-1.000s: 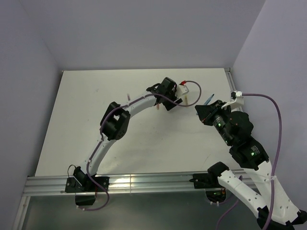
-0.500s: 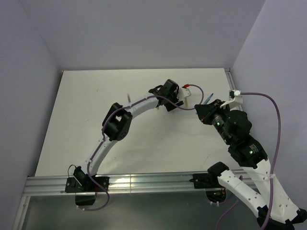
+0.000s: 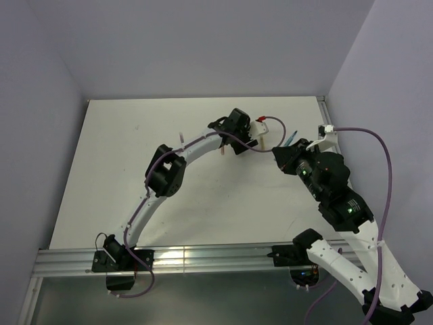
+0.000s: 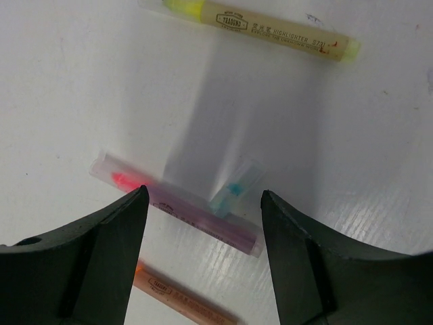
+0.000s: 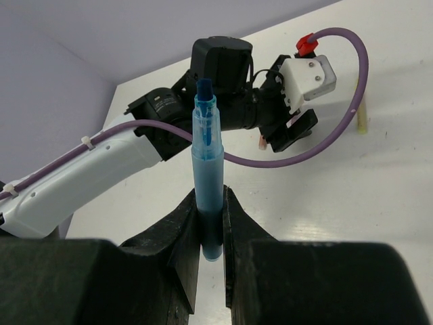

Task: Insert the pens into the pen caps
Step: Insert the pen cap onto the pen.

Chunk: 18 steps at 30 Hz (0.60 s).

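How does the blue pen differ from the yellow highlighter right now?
Pose: the blue pen is held up off the table; the yellow highlighter lies flat on it.
Grip: the right hand is shut on the blue pen; nothing touches the yellow highlighter, beyond the open left hand.
Look: blue pen's barrel is see-through blue; yellow highlighter's cream, printed.
Both are slim, straight.

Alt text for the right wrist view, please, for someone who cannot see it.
The right pincer grips a blue pen by its lower end, with the uncapped tip pointing up in the frame. Beyond it, the left arm reaches over the white table.
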### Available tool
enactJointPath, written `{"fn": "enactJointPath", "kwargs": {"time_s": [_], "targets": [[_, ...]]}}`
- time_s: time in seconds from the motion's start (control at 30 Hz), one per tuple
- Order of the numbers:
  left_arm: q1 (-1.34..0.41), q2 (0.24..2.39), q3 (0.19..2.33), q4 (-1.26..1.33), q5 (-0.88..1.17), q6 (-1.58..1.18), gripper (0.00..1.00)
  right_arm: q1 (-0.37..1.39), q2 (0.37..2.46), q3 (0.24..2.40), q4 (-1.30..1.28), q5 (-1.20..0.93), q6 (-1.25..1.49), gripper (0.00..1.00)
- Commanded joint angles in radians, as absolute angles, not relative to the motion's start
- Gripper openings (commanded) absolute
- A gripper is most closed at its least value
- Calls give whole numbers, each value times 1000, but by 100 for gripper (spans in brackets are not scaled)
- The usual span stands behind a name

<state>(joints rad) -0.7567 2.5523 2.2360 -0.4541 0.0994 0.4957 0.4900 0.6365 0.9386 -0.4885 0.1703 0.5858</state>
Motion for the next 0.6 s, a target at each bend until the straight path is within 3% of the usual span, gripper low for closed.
{"fn": "enactJointPath", "kwargs": {"time_s": [0.0, 0.57], "targets": [[-742, 2566, 2293, -508, 184, 502, 72, 485, 641, 930, -425, 166, 575, 0], [-744, 2629, 2347, -540, 238, 497, 69, 485, 672, 910, -400, 135, 561, 0]]}}
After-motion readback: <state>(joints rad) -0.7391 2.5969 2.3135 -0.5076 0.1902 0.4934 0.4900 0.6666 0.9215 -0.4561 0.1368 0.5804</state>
